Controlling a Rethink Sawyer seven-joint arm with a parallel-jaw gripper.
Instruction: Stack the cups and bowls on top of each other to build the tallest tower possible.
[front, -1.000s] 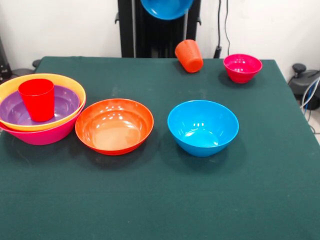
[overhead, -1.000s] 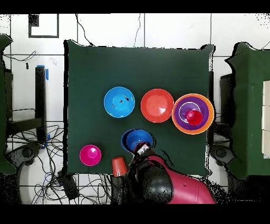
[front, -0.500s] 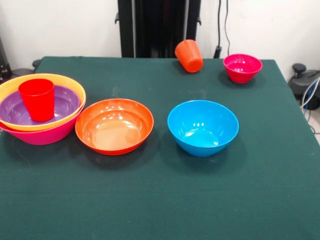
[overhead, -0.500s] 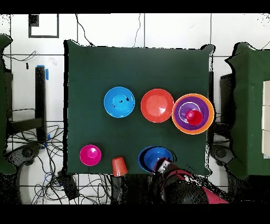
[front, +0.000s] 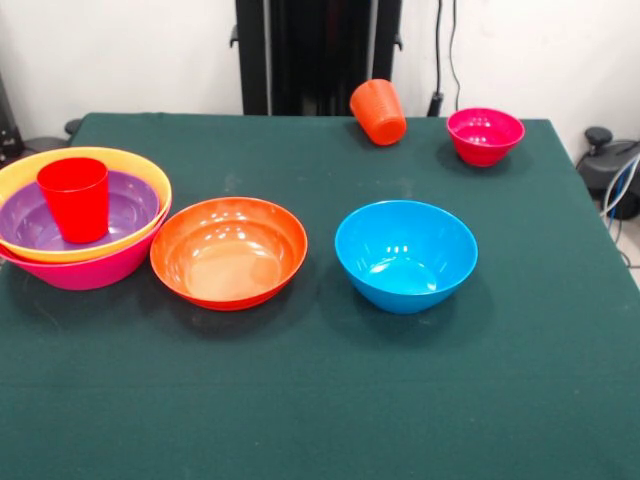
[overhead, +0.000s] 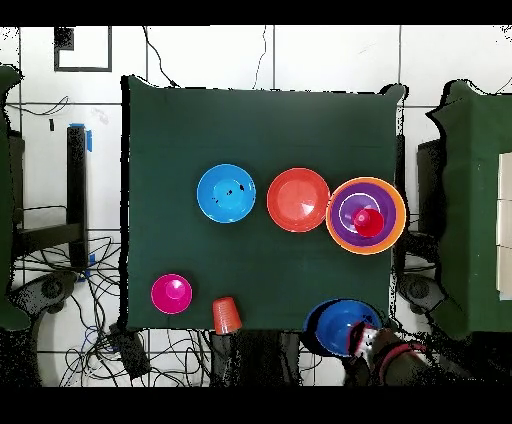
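Note:
The tower stands at the table's left in the front view: a big pink bowl (front: 90, 272) holds a yellow-orange bowl (front: 100, 157), a purple bowl (front: 135, 205) and an upright red cup (front: 74, 198). Beside it sit a red-orange bowl (front: 228, 252) and a medium blue bowl (front: 405, 255). An orange cup (front: 378, 111) lies tipped near a small magenta bowl (front: 485, 135). Only the overhead view shows my gripper (overhead: 364, 339). It is shut on the rim of a small blue bowl (overhead: 338, 322), held in the air at the table's bottom right edge, below the tower (overhead: 366, 215).
The black pedestal column (front: 318, 50) rises behind the green table (front: 320, 400). Cables (overhead: 60, 300) trail on the floor to the left in the overhead view. Another green-covered surface (overhead: 470, 200) stands off the table's right side there.
My arm has swung the small blue bowl rightwards along the table's bottom edge in the overhead view, towards the tower's side. It left the front view's top edge. Nothing on the table moved.

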